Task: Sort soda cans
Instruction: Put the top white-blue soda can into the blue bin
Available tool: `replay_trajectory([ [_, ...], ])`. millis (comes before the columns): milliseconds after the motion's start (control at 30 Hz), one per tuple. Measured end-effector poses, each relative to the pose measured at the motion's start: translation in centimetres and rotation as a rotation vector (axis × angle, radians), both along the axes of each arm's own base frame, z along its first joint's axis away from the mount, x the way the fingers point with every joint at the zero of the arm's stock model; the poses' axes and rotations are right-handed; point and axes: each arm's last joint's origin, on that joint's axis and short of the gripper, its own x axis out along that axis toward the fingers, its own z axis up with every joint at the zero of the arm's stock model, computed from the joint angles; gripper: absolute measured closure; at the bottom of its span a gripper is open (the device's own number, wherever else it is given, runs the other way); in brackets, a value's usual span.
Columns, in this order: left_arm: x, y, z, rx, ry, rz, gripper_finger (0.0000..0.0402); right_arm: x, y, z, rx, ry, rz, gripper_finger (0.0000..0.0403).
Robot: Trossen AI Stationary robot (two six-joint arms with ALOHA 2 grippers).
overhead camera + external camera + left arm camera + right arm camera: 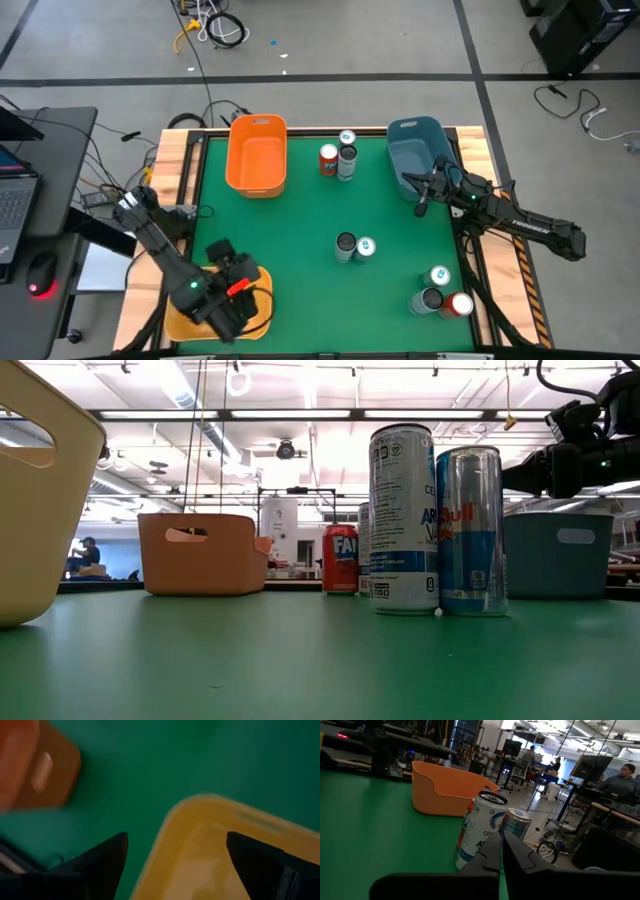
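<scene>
Green cloth covers the surface, and wood runs along its side edges. Three bins sit on it. An orange bin stands at the far edge, toward the left. A blue bin stands at the far edge, toward the right. A yellow bin sits in the near left corner.

Soda cans stand in three little groups. Three of them are at the far edge between the orange bin and the blue bin: a red can, a dark can and a light blue can, all close together. Two more are near the middle of the surface: a dark can just beside a white and blue can. Three more are in the near right corner: a white and blue can, a dark can and a red can.

The left tool hangs over the yellow bin with its fingers wide apart and nothing between them. The right tool is up by the blue bin, and its fingers are pressed together and hold nothing
</scene>
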Motion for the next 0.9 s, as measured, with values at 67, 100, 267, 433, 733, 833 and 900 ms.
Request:
replay_trajectory([
  [67,0.9,0.5,-0.3,0.055,-0.040,-0.013,0.0058,0.0,0.0,0.0,0.000,0.000,0.000,0.0396],
  [100,1.3,0.8,-0.6,0.078,-0.057,-0.018,0.0058,0.0,0.0,0.0,0.000,0.000,0.000,0.0396],
  [267,2.9,2.5,-1.7,0.194,-0.058,-0.052,0.0067,0.0,0.0,0.0,0.000,0.000,0.000,0.0396],
  [433,5.6,4.4,-2.2,0.374,-0.061,-0.221,0.0125,0.0,0.0,0.0,0.000,0.000,-0.001,0.0396],
  [733,10.6,8.8,-2.5,0.383,0.008,-0.541,0.0372,0.0,0.0,0.0,0.000,0.000,0.000,0.0396],
  [833,11.8,10.4,-2.4,0.310,-0.009,-0.602,0.0390,0.0,0.0,0.0,0.000,0.000,0.000,0.0396],
  [900,12.5,11.5,-2.2,0.306,-0.036,-0.622,0.0390,0.0,0.0,0.0,0.000,0.000,0.000,0.0396],
])
